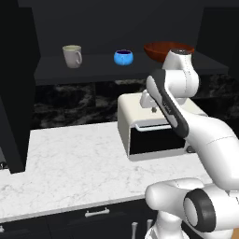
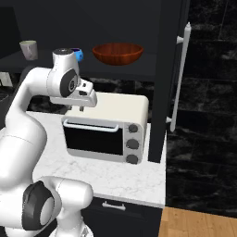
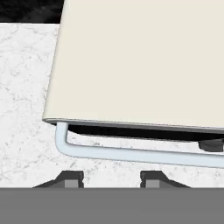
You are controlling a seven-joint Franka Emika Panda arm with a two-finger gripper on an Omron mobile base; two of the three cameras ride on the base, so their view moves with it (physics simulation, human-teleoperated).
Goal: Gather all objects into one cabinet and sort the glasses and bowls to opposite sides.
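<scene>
Mug [image 1: 72,56], blue bowl [image 1: 123,57], brown bowl [image 1: 161,50] shelved; claw [image 3: 111,179] parted, empty above toaster oven [image 1: 147,126].

Shelf [image 1: 93,70]: mug [image 1: 72,56] left, bowl [image 1: 123,57] mid, wide bowl [image 1: 161,50] right, oven [image 1: 149,128] below.

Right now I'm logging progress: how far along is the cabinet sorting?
Looks mostly done: the mug stands at the shelf's left end, with a blue bowl and the brown bowl further right. The end effector holds nothing, poised over the toaster oven. A second blue bowl isn't clearly visible, so that remains to confirm.
</scene>
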